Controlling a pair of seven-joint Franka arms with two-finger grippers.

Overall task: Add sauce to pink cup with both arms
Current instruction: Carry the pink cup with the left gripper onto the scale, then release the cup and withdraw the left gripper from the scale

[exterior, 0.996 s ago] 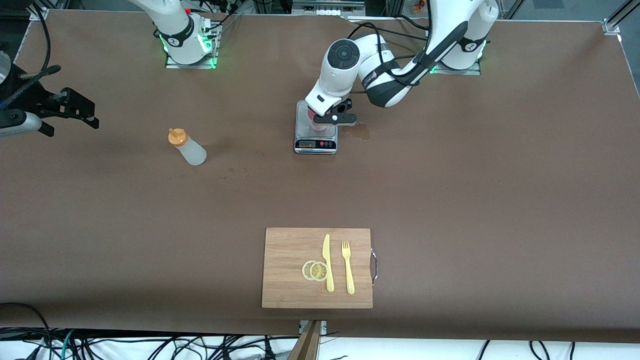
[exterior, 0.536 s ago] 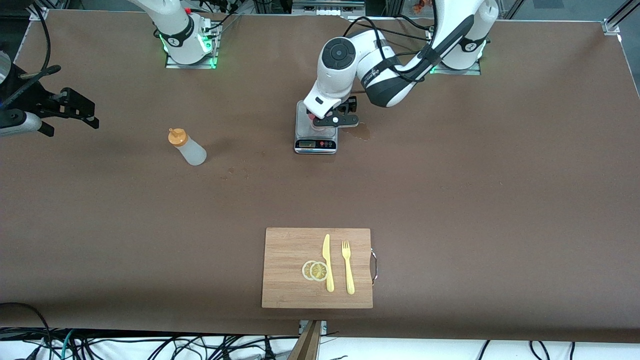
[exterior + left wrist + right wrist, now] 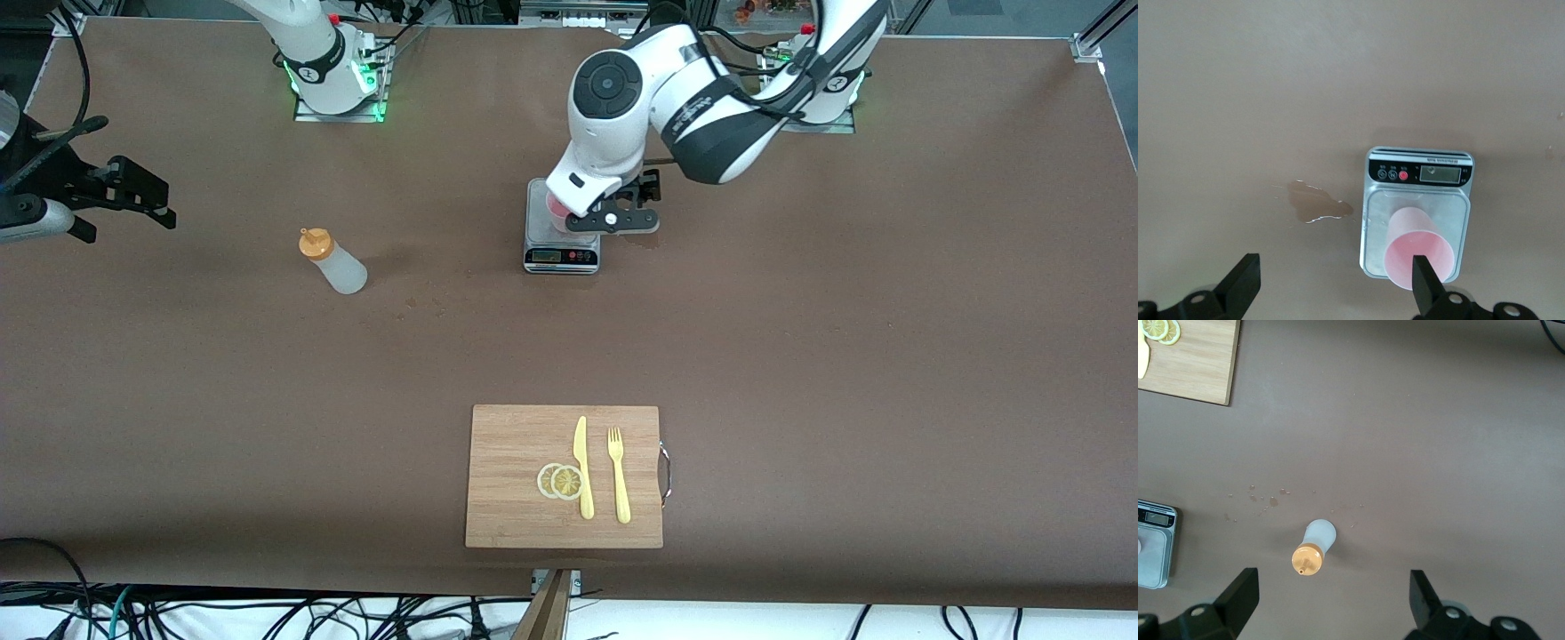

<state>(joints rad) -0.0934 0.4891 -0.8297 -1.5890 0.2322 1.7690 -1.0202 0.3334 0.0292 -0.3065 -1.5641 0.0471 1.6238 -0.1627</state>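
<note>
Your cup stands upright on the scale, mid-table toward the robots' bases, with a wet stain on the table just beside the scale. Your left gripper hangs over the scale's edge and the stain, jaws spread wide and empty; one finger overlaps the cup's rim in the wrist view, though contact appears unlikely. The sauce stands untouched on the table, well apart from the scale toward the right arm's end. Your right gripper is up over that end of the table, jaws wide, holding nothing.

Judgement: the cup is placed and no sauce has been picked up, so the bottle pickup is the step in hand. Your next move calls for the right gripper to descend and close around the bottle's body below the orange cap.

In the front view the left arm hides most of the cup. The scale's display is unreadable. The right arm is cut off at the frame edge.
</note>
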